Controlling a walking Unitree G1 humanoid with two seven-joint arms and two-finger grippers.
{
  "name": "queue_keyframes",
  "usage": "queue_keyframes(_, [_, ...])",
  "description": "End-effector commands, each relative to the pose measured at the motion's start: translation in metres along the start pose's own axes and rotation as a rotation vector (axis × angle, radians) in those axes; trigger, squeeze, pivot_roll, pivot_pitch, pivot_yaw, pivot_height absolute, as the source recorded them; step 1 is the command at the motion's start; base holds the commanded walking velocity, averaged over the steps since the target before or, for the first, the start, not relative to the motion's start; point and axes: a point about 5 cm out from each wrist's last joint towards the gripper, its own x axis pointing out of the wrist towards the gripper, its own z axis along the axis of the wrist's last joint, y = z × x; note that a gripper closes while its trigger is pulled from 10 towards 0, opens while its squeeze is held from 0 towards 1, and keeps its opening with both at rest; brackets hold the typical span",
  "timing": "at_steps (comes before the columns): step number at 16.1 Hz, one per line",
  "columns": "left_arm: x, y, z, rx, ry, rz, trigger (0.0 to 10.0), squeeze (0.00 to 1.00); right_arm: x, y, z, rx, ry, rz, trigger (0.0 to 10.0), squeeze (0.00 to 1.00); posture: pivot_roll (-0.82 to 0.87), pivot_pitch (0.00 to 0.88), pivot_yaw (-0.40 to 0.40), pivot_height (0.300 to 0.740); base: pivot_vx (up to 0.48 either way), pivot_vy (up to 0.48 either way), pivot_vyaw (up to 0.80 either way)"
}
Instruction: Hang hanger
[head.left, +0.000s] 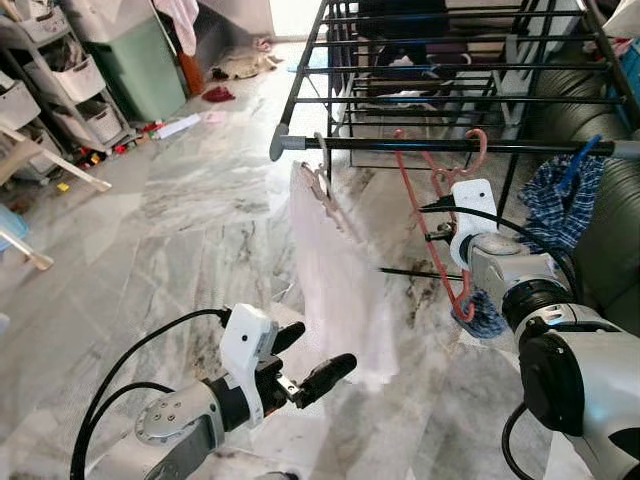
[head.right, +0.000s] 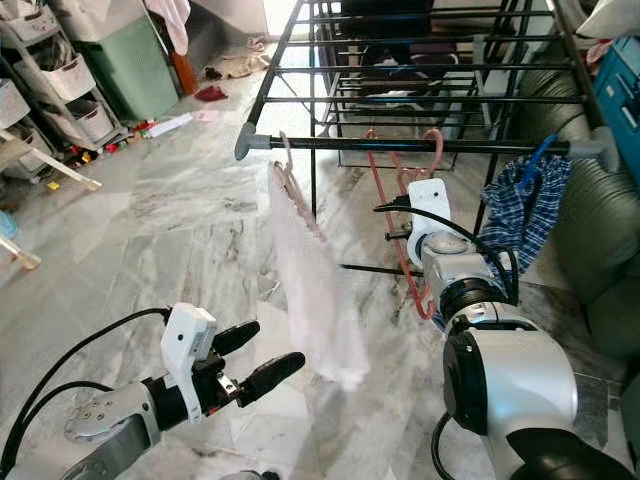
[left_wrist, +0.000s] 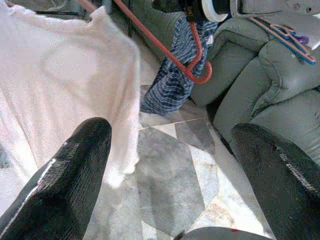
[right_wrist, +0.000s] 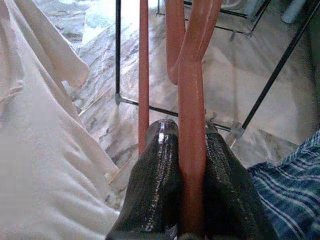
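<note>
The right gripper (right_wrist: 192, 150) clamps a red hanger (head.left: 437, 225) at the drying rack (head.left: 440, 145). Beside it hang a white garment (head.left: 335, 280) and blue checked cloth (head.left: 555, 205). The left gripper (head.left: 310, 360) is spread wide, holding nothing.

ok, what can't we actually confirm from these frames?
- Red hanger: the right gripper is shut on it, and its hook sits at the rack bar; the eye views are too small to show whether it is seated.
- White garment: its own hanger shows above the cloth.
- Blue checked cloth: partly hidden behind the right arm.
- Left gripper: open, holding nothing.
</note>
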Motion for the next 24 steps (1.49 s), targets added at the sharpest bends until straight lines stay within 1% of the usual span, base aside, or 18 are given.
queue_keyframes(1, [-0.005,0.002,0.004,0.015,0.000,0.020,10.0,0.00,0.001,0.007,-0.011,-0.011,0.041,0.015,10.0,0.00,0.18,0.134,0.098,0.740,0.000,0.000,0.00])
queue_keyframes(4, [-0.006,0.003,0.004,0.014,0.004,0.022,10.0,0.00,0.001,0.009,-0.017,-0.022,0.064,0.019,10.0,0.00,0.18,0.135,0.098,0.740,0.000,0.000,0.00])
queue_keyframes(6, [-0.005,0.001,0.004,0.013,0.009,0.017,10.0,0.00,0.001,0.009,-0.020,-0.011,0.077,0.020,10.0,0.00,0.18,0.137,0.099,0.740,0.000,0.000,0.00])
queue_keyframes(9, [-0.004,-0.001,0.006,0.016,0.003,0.012,10.0,0.00,0.001,0.006,-0.014,-0.046,0.037,0.002,10.0,0.00,0.17,0.136,0.100,0.740,0.000,0.000,0.00])
queue_keyframes(10, [-0.003,-0.002,0.008,0.021,-0.003,0.009,10.0,0.00,0.001,0.005,-0.011,-0.038,0.020,-0.001,10.0,0.00,0.17,0.127,0.099,0.740,0.000,0.000,0.00])
queue_keyframes(11, [-0.001,0.002,0.013,0.042,-0.020,0.029,10.0,0.00,0.001,0.004,-0.003,-0.052,-0.028,-0.009,10.0,0.00,0.15,0.109,0.099,0.740,0.000,0.000,0.00])
queue_keyframes(12, [0.000,0.009,0.017,0.063,-0.041,0.069,10.0,0.00,0.001,0.006,0.000,-0.054,-0.065,0.002,10.0,0.00,0.14,0.101,0.101,0.740,0.000,0.000,0.00])
queue_keyframes(13, [0.002,0.017,0.017,0.078,-0.053,0.129,10.0,0.00,0.000,0.006,-0.004,-0.047,-0.079,0.014,10.0,0.00,0.13,0.090,0.102,0.740,0.000,0.000,0.00])
queue_keyframes(14, [0.004,0.022,0.016,0.082,-0.057,0.162,10.0,0.00,0.000,0.006,-0.007,-0.026,-0.084,0.022,10.0,0.00,0.11,0.084,0.105,0.740,0.000,0.000,0.00])
queue_keyframes(16, [0.007,0.039,0.015,0.109,-0.083,0.277,10.0,0.00,-0.001,0.005,-0.030,0.068,-0.080,0.017,10.0,0.00,0.07,0.062,0.116,0.740,0.000,0.000,0.00])
queue_keyframes(17, [0.008,0.043,0.013,0.107,-0.083,0.300,10.0,0.00,-0.002,0.004,-0.045,0.063,-0.081,-0.009,10.0,0.00,0.06,0.058,0.120,0.740,0.000,0.000,0.00])
queue_keyframes(18, [0.010,0.046,0.012,0.111,-0.091,0.315,10.0,0.00,-0.006,0.007,-0.065,0.081,-0.079,-0.020,10.0,0.00,0.04,0.051,0.131,0.740,0.000,0.000,0.00])
queue_keyframes(19, [0.010,0.046,0.012,0.111,-0.091,0.315,10.0,0.00,-0.006,0.007,-0.065,0.081,-0.079,-0.020,10.0,0.00,0.04,0.051,0.131,0.740,0.000,0.000,0.00])
queue_keyframes(20, [0.012,0.050,0.011,0.118,-0.104,0.343,10.0,0.00,-0.009,0.011,-0.075,0.084,-0.088,-0.020,10.0,0.00,0.00,0.040,0.148,0.740,0.000,0.000,0.00])
queue_keyframes(21, [0.012,0.054,0.012,0.131,-0.114,0.374,10.0,0.00,-0.013,0.015,-0.082,0.086,-0.108,-0.016,10.0,0.00,0.00,0.040,0.148,0.740,0.000,0.000,0.00])
queue_keyframes(22, [0.009,0.070,0.014,0.135,-0.157,0.482,10.0,0.00,-0.032,0.028,-0.093,0.101,-0.203,0.005,10.0,0.00,-0.06,0.036,0.178,0.740,0.000,0.000,0.00])
queue_keyframes(23, [0.009,0.073,0.015,0.129,-0.164,0.494,10.0,0.00,-0.036,0.029,-0.094,0.107,-0.217,0.009,10.0,0.00,-0.06,0.036,0.178,0.740,0.000,0.000,0.00])
queue_keyframes(24, [0.008,0.077,0.016,0.130,-0.175,0.518,10.0,0.00,-0.043,0.031,-0.093,0.100,-0.235,0.011,10.0,0.00,-0.07,0.036,0.188,0.740,0.000,0.000,0.00])
